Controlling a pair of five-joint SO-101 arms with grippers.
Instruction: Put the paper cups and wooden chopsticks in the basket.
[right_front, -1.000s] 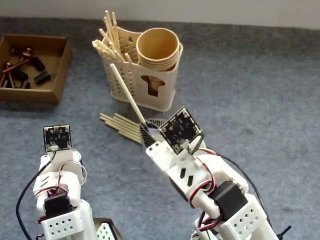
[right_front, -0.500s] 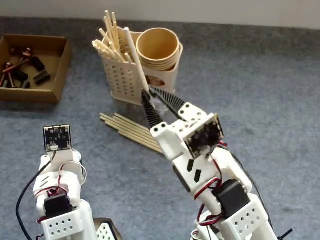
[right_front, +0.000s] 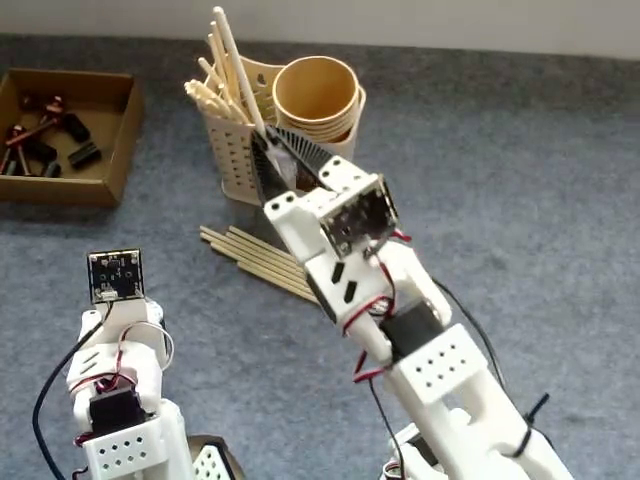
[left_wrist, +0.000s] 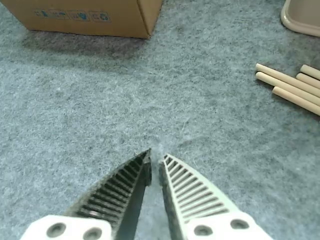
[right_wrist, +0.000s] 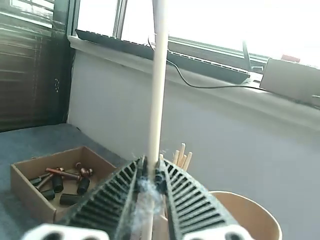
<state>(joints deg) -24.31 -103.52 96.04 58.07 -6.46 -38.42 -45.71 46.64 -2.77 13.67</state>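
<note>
The right gripper (right_front: 265, 140) pinches one wooden chopstick (right_front: 237, 65) by the basket (right_front: 235, 165) (left gripper (left_wrist: 154, 160) nearly closed, holding nothing).

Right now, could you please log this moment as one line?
right pincer: shut on chopstick, at basket | left pincer: shut | loose chopsticks beside basket

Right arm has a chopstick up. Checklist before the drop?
1. Right gripper clamped on chopstick: ok.
2. Chopstick's lower end inside the basket rim: cannot tell, hidden by the fingers.
3. Cups in basket: ok.
4. Loose chopsticks gathered: not ok, several lie on the table in front of the basket.
5. Left gripper shut, empty, away from basket: ok.
</note>
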